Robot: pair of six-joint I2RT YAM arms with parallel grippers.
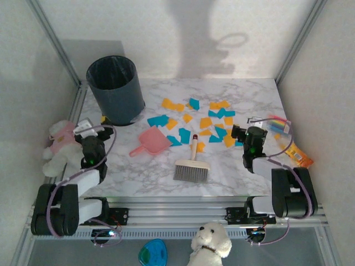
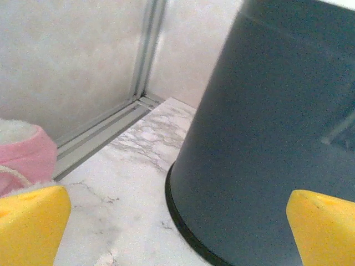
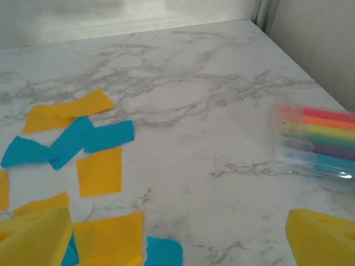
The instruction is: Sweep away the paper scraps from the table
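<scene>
Across the middle and far-right stretch of the table, the paper scraps are being shown lying flat. Orange-yellow and teal pieces are mixed, and several are touching or overlapping. On the near-left side of the patch a pink dustpan is being seen flat on the marble, handle angled toward the left arm. Just beside it a hand brush is lying with bristles toward the arms and its handle tip reaching in among the nearest scraps.

At the right fringe of the scraps, the right gripper is being held low over the table, jaws spread wide with nothing being gripped. From its wrist camera the yellow pads are being seen far apart, scraps ahead on the left and a clear packet of coloured markers ahead on the right. An orange packet is lying near the right edge.

Over at the left edge, the left gripper is being held just beside the base of the dark bin, which is standing upright at the far-left corner. Its jaws are also being shown fully apart and empty, with bin wall and bare marble between them. A pink-and-white plush toy is resting on the table's left edge.
</scene>
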